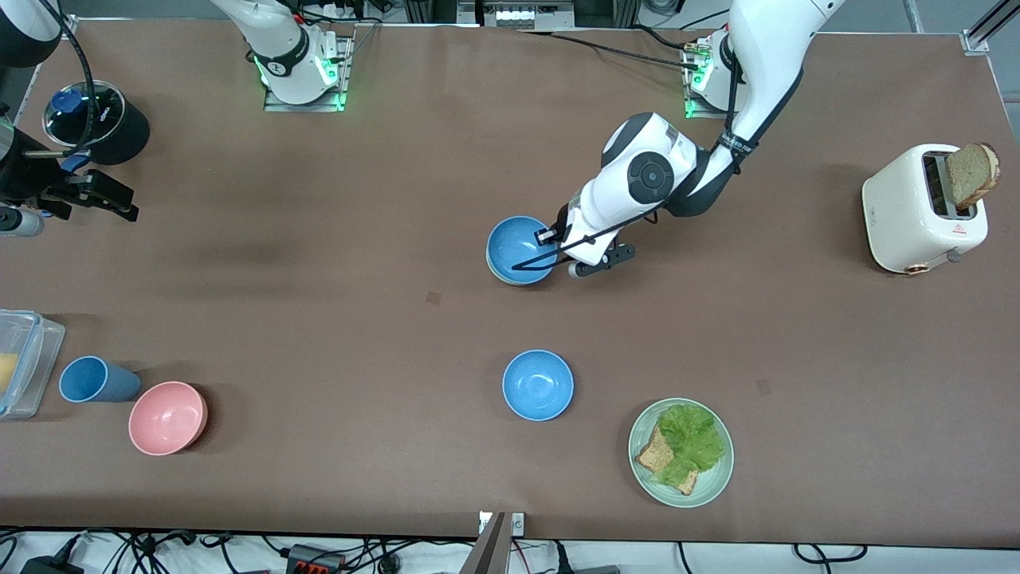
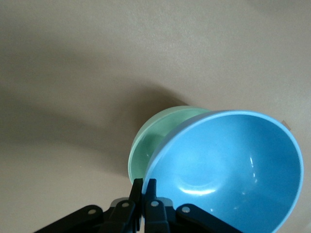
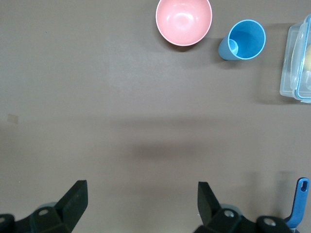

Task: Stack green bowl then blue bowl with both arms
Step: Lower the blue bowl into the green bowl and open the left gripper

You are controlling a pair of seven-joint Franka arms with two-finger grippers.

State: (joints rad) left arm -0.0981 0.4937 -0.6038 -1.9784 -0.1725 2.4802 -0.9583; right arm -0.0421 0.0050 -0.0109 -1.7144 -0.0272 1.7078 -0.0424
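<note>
A blue bowl (image 1: 522, 249) sits tilted in the pale green bowl (image 1: 496, 273), near the table's middle. Only a sliver of the green rim shows under it. In the left wrist view the blue bowl (image 2: 228, 174) overlaps the green bowl (image 2: 150, 141). My left gripper (image 1: 555, 239) is shut on the blue bowl's rim, its fingers (image 2: 138, 191) pinched together on it. A second blue bowl (image 1: 538, 384) stands alone, nearer the front camera. My right gripper (image 1: 96, 191) is open and empty over the right arm's end of the table, its tips wide apart (image 3: 142, 194).
A pink bowl (image 1: 167, 417), a blue cup (image 1: 92, 379) and a clear plastic box (image 1: 24, 363) stand at the right arm's end. A green plate (image 1: 717, 478) with lettuce and toast is beside the lone blue bowl. A white toaster (image 1: 920, 211) holds bread. A black pot (image 1: 100, 119) stands by the right gripper.
</note>
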